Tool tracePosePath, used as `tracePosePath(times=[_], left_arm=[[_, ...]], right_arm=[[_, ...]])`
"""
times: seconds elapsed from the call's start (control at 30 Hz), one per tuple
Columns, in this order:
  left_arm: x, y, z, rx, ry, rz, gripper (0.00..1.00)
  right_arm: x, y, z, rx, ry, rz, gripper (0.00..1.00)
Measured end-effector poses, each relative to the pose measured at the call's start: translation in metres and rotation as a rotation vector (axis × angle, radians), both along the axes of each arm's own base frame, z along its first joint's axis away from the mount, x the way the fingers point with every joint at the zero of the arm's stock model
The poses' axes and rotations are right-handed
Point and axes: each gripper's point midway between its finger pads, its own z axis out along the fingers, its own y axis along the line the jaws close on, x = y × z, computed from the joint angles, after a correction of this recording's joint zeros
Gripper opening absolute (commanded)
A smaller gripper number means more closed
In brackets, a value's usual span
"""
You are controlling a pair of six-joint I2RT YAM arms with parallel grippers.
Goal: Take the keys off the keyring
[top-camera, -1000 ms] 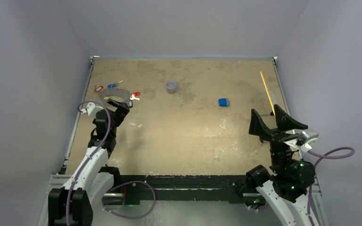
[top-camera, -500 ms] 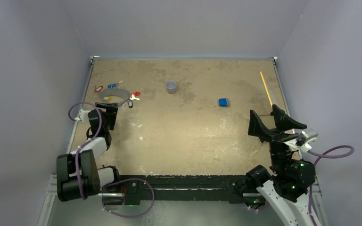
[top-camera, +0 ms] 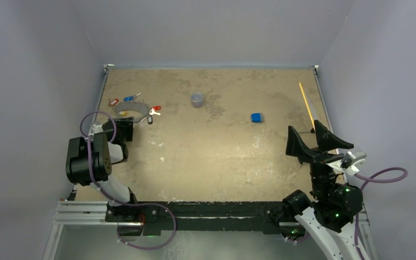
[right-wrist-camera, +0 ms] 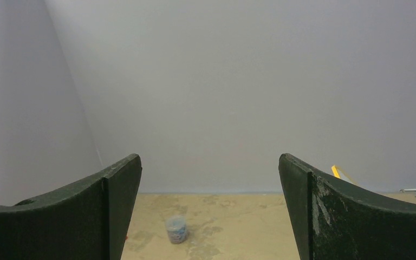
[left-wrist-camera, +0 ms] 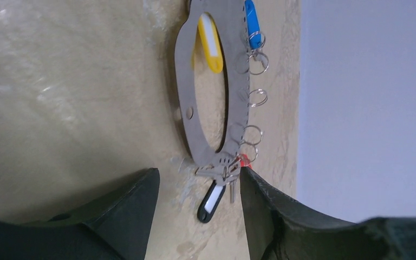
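Keyring (top-camera: 127, 108) upper left, left gripper (left-wrist-camera: 199, 171) low just beside it, jaws parted, elbow folded back, right gripper (top-camera: 305, 128) raised lower right, wide.

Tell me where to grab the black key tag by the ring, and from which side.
Grip the black tag across its long edges, near its free rounded end. It lies flat, trailing off the keyring's near end toward the open left hand, clear of it. Coming down from that side probably avoids the silver keys bunched at its ring end.
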Motion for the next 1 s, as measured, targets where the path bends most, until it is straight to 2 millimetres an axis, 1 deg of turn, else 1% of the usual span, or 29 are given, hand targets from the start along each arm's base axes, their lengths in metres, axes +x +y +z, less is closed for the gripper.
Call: tracePosePath(times=[0.23,0.33,0.4,0.5,0.57,0.63,0.87,0.9,0.93,0.97,1.0], left_arm=[[0.03,0.007,0.001,-0.042,-0.061,0.022,0.57],[0.039,0.009,0.0,-0.056,-0.079,0.029,0.57],[0.044,0.01,0.001,-0.068,-0.096,0.036,0.56],[0.047,0.01,-0.001,-0.084,-0.116,0.044,0.51],[0.049,0.011,-0.003,-0.096,-0.128,0.051,0.46],[0.05,0.011,-0.005,-0.104,-0.134,0.056,0.38],[0.051,0.012,-0.015,-0.127,-0.145,0.069,0.17],[0.051,0.012,-0.016,-0.128,-0.149,0.07,0.12],[0.052,0.012,-0.017,-0.13,-0.151,0.07,0.03],[0.052,0.012,-0.018,-0.133,-0.153,0.071,0.0],[0.052,0.012,-0.02,-0.133,-0.153,0.071,0.0]], right_arm=[[0.002,0.001,-0.004,-0.009,0.002,-0.005,0.99],[0.003,0.001,-0.004,-0.011,0.002,-0.006,0.99],[0.003,0.001,-0.004,-0.011,0.002,-0.006,0.99],[0.003,0.001,-0.004,-0.012,0.0,-0.007,0.99],[0.003,0.001,-0.004,-0.013,0.0,-0.008,0.99],[0.003,0.001,-0.004,-0.013,0.0,-0.008,0.99],[0.003,0.001,-0.004,-0.016,0.0,-0.01,0.99],[0.003,0.001,-0.004,-0.016,0.0,-0.01,0.99],[0.003,0.001,-0.004,-0.016,0.0,-0.01,0.99],[0.003,0.001,-0.004,-0.016,0.0,-0.01,0.99],[0.003,0.001,-0.004,-0.016,0.0,-0.01,0.99]])
